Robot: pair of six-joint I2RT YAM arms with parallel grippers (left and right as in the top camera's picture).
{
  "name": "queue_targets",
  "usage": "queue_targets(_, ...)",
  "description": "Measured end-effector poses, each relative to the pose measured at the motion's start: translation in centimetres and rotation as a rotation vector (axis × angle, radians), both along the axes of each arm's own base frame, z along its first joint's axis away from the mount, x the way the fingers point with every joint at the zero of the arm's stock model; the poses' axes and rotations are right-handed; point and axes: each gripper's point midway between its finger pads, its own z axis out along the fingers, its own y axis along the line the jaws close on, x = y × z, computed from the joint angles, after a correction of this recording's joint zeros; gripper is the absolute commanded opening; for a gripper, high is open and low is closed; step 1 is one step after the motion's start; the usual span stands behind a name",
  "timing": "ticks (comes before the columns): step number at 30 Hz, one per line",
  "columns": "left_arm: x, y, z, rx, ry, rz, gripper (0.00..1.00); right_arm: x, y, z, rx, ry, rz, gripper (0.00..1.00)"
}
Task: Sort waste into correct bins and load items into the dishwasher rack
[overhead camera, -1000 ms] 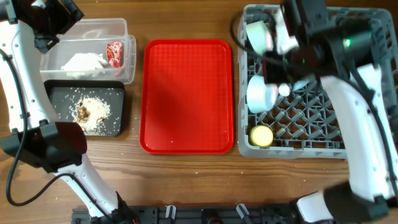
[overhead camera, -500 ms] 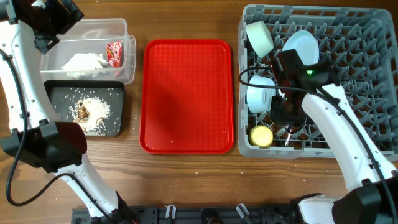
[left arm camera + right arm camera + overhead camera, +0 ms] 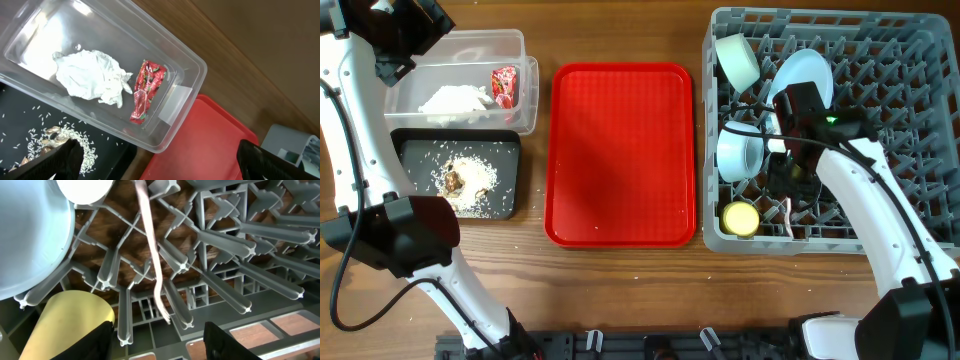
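Looking at our right gripper (image 3: 157, 328) — are its fingers squeezing anything?
No, we see them apart. The white fork (image 3: 150, 240) lies loose among the pegs of the grey rack (image 3: 920, 20), near the yellow cup (image 3: 70, 325).
And our left gripper (image 3: 160, 150)?
Wide apart too, holding nothing — it hangs over the clear tub (image 3: 195, 65), with the napkin (image 3: 90, 75) and red wrapper (image 3: 145, 90) inside.

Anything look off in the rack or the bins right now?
One thing: a thin white utensil lies loose and slanted across the pegs of the dishwasher rack, beside the yellow cup, not standing in a slot. The right tool hangs open over it. Nothing else stands out.
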Motion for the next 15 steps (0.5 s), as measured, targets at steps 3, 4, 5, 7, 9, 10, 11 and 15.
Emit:
queue_targets(3, 0.0, 0.0, 0.0, 0.000, 0.000, 0.000, 1.00, 0.1, 0.2, 0.4, 0.014, -0.003, 0.002, 0.57)
queue_targets(4, 0.0, 0.0, 0.0, 0.000, 0.000, 0.000, 1.00, 0.3, 0.5, 1.0, 0.029, -0.010, 0.005, 0.57)
queue_targets(5, 0.0, 0.0, 0.0, 0.000, 0.000, 0.000, 1.00, 0.8, 0.8, 1.8, 0.045, -0.030, 0.012, 0.57)
queue_targets(7, 0.0, 0.0, 0.0, 0.000, 0.000, 0.000, 1.00, 2.0, 1.8, 4.1, 0.097, -0.095, 0.042, 0.57)
queue_targets(9, 0.0, 0.0, 0.0, 0.000, 0.000, 0.000, 0.99, 3.2, 3.0, 8.1, 0.168, -0.198, 0.087, 1.00)
queue_targets(10, 0.0, 0.0, 0.0, 0.000, 0.000, 0.000, 1.00, 3.5, 3.6, 10.4, 0.202, -0.257, 0.112, 1.00)
queue_targets(11, 0.0, 0.0, 0.0, 0.000, 0.000, 0.000, 1.00, 3.6, 4.2, 13.0, 0.246, -0.324, 0.131, 1.00)
queue_targets(15, 0.0, 0.0, 0.0, 0.000, 0.000, 0.000, 1.00, 2.8, 6.5, 22.2, 0.395, -0.606, 0.230, 1.00)
